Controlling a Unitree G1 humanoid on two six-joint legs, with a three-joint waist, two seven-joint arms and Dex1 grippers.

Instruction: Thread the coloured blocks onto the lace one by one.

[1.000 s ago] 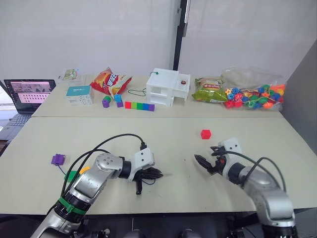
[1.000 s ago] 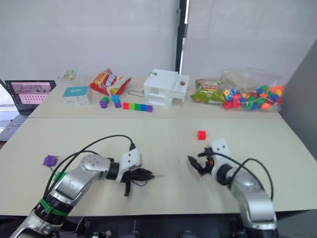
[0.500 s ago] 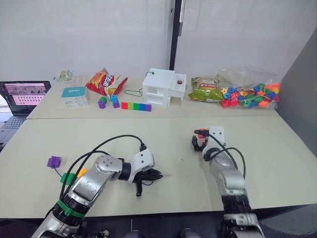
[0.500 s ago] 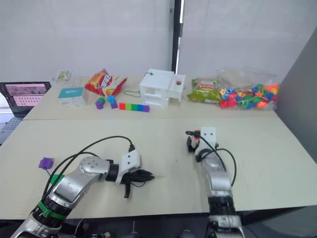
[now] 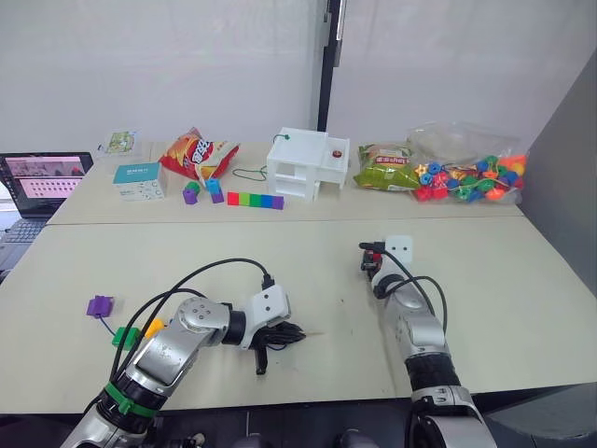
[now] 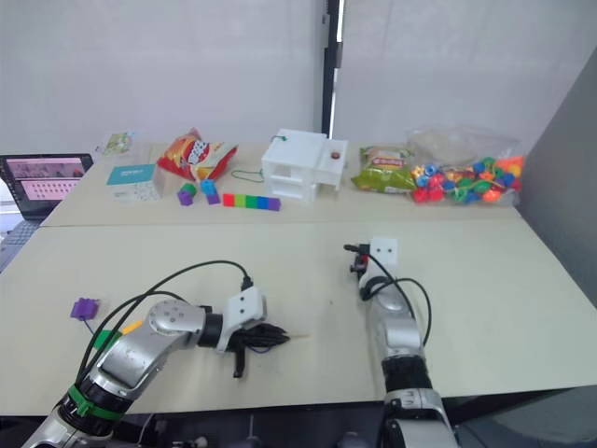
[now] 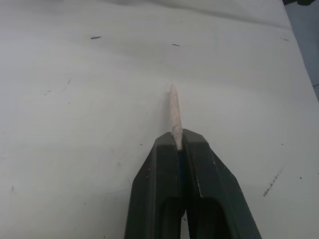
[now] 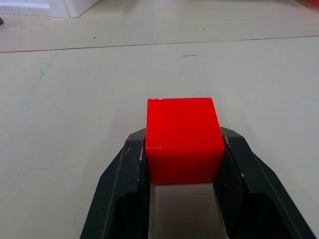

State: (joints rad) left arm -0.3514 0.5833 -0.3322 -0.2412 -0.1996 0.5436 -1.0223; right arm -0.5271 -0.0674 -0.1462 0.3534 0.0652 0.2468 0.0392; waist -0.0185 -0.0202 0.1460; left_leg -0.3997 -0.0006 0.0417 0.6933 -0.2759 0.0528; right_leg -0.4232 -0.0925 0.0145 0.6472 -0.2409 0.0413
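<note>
The left gripper (image 7: 178, 142) is pinching the pale stiff tip of the lace (image 7: 174, 112) between closed fingers, low over the near table (image 5: 308, 271), left of centre, the tip sticking out toward the right. Farther right, the right gripper (image 8: 183, 144) is clamping the red block (image 8: 183, 139) between its two fingers, just above the tabletop. The purple block (image 5: 99, 305) is lying at the table's left edge, with the green block (image 5: 124, 337) and yellow block (image 5: 154, 326) just nearer, beside the left arm.

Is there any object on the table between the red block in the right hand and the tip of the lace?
Nothing visible: bare table lies between the red block, clamped in the right hand, and the lace tip in the left hand.
</note>
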